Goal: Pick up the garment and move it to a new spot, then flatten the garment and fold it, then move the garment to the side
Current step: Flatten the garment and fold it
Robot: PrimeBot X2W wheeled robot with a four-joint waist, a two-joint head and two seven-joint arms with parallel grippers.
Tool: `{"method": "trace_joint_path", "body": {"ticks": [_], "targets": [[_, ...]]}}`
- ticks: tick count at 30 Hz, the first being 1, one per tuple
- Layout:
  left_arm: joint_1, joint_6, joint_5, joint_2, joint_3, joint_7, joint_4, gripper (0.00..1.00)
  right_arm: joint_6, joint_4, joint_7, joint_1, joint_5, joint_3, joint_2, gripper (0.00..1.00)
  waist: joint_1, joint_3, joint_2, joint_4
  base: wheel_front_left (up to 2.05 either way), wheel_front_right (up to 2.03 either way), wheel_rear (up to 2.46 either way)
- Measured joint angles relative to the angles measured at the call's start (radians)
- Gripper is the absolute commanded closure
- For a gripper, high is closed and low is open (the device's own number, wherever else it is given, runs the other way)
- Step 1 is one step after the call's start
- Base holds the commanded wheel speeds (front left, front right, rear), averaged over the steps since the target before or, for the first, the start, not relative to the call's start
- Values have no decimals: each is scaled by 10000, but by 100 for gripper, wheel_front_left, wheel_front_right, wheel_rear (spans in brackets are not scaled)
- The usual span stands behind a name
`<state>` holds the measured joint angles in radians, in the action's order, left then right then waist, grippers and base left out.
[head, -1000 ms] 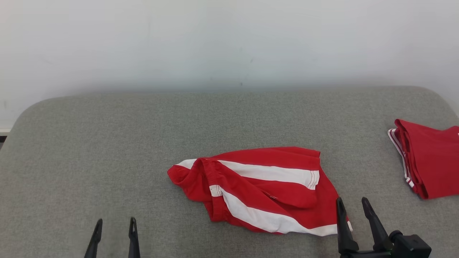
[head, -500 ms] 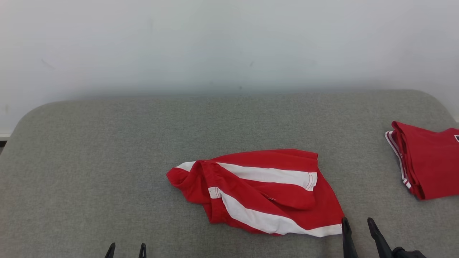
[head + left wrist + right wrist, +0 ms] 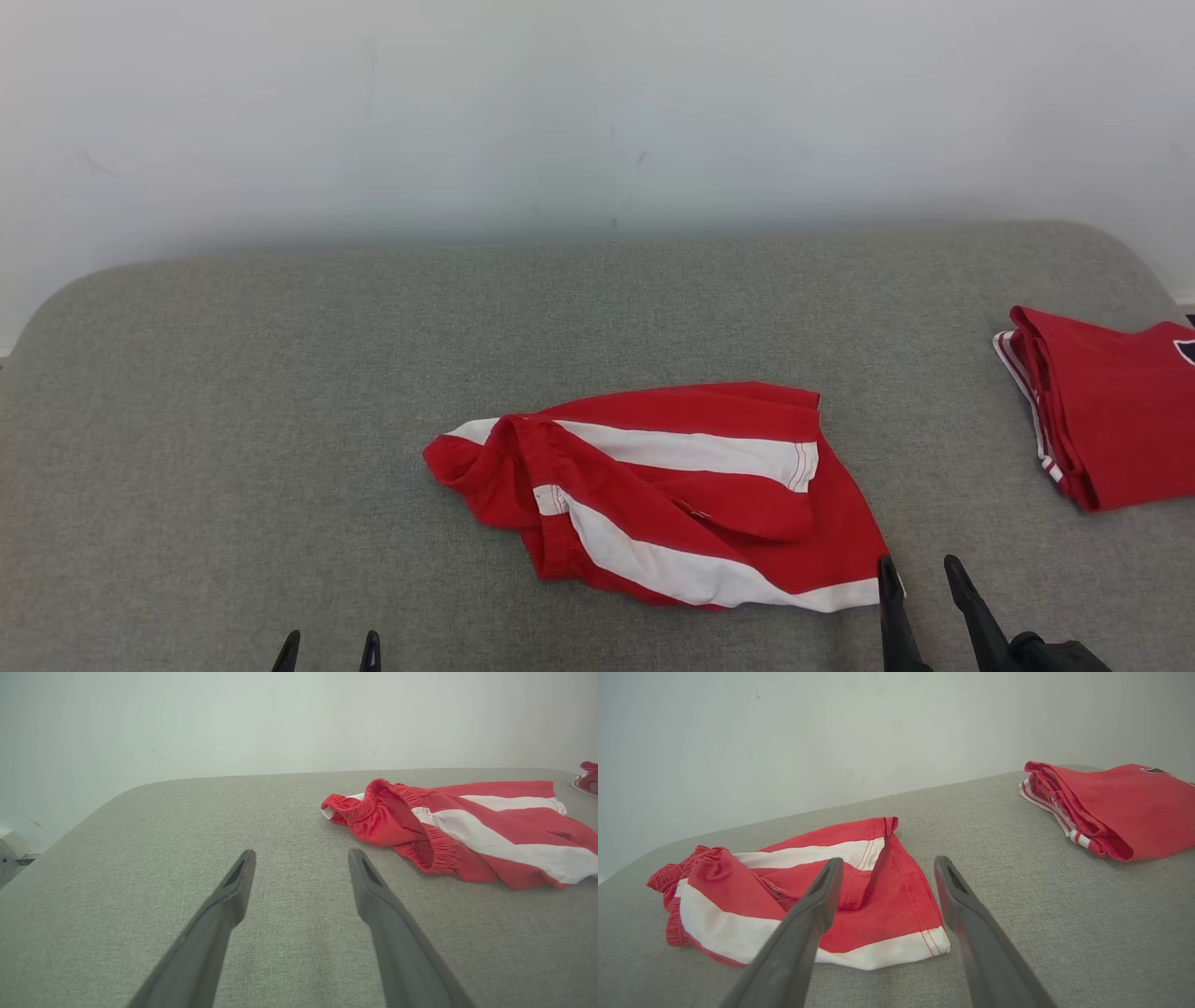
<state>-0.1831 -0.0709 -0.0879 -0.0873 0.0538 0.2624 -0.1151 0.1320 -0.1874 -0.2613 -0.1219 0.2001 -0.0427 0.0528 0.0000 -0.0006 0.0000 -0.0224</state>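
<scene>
The garment [image 3: 672,495] is a pair of red shorts with white stripes, lying crumpled in the middle of the grey padded table [image 3: 280,420]. Its elastic waistband [image 3: 373,807] points left and its hem [image 3: 896,947] right. My right gripper [image 3: 920,574] is open at the garment's near right corner, above the hem [image 3: 887,868], holding nothing. My left gripper [image 3: 329,646] is open and empty near the table's front edge, well left of the garment [image 3: 467,826], with bare cloth between its fingers [image 3: 301,858].
A folded red garment [image 3: 1111,411] with white trim lies at the table's right edge, also in the right wrist view [image 3: 1111,807]. A pale wall [image 3: 597,112] stands behind the table. Bare grey surface spreads left of the shorts.
Both grippers have dropped lower in the head view, toward me; only the left fingertips remain in it. The picture shifted a little with the camera. The garment lies as before.
</scene>
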Motion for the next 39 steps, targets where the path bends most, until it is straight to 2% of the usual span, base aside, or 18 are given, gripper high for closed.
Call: {"method": "trace_joint_path", "body": {"ticks": [25, 32, 36, 39], "targets": [[85, -261, 284, 199, -29, 2, -90, 0, 0, -136, -2, 105, 2, 23, -10, 0, -1, 136, 0, -72, 0, 0, 0], [804, -454, 86, 219, 602, 0, -600, 0, 0, -644, 612, 381, 19, 272, 59, 0, 0, 171, 0, -200, 0, 0, 0], [1721, -539, -144, 92, 1354, -36, -1605, 0, 0, -826, 1074, 561, 19, 336, 182, 0, 0, 231, 0, -271, 0, 0, 0], [2603, -585, -221, 2, 1858, -449, -2429, 0, 0, -863, 1342, 784, 4, 500, 276, 0, 0, 325, 0, -331, 0, 0, 0]]}}
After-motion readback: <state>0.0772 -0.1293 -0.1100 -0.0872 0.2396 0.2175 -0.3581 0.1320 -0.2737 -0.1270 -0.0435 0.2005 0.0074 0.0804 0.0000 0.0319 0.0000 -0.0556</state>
